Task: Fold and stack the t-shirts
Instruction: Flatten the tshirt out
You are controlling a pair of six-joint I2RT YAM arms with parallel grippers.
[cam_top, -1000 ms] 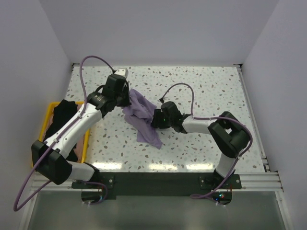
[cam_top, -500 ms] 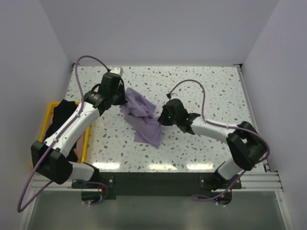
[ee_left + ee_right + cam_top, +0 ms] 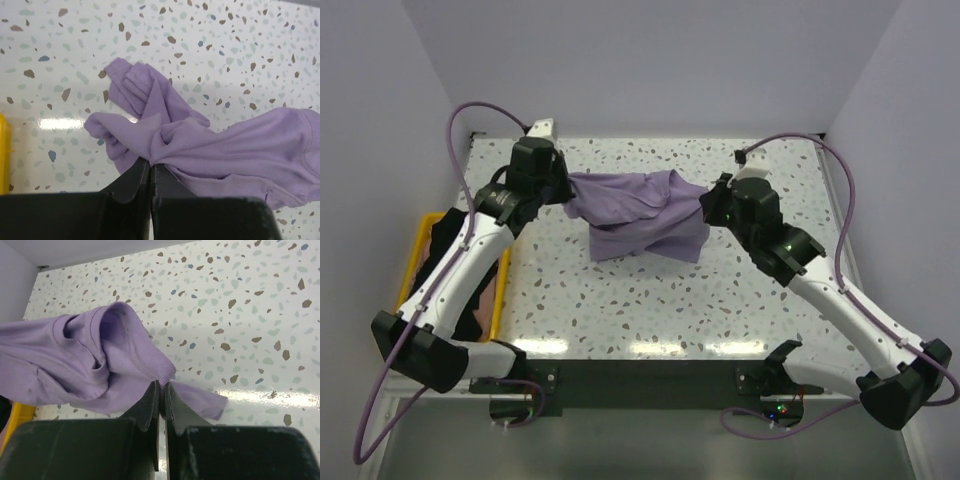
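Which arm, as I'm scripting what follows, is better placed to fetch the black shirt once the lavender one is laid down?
Probably left: the black t-shirt sits in the yellow crate beside the left arm, far from the right gripper.

White-black arms (image 3: 460, 270), purple cables (image 3: 449, 135), seemingly black jaws.

Lavender tee (image 3: 638, 212) strung btwn L arm (image 3: 470, 255), R arm (image 3: 830, 290).

the lavender t-shirt (image 3: 640, 215) is plain pale purple, with no print. the table (image 3: 620, 300) is white, flecked brown, grey and blue. the crate (image 3: 498, 305) is yellow, the black t-shirt (image 3: 438, 240) plain, with perhaps something pink beside it. the left gripper (image 3: 150, 165) and right gripper (image 3: 161, 387) are black, and the cables (image 3: 455, 130) purple.
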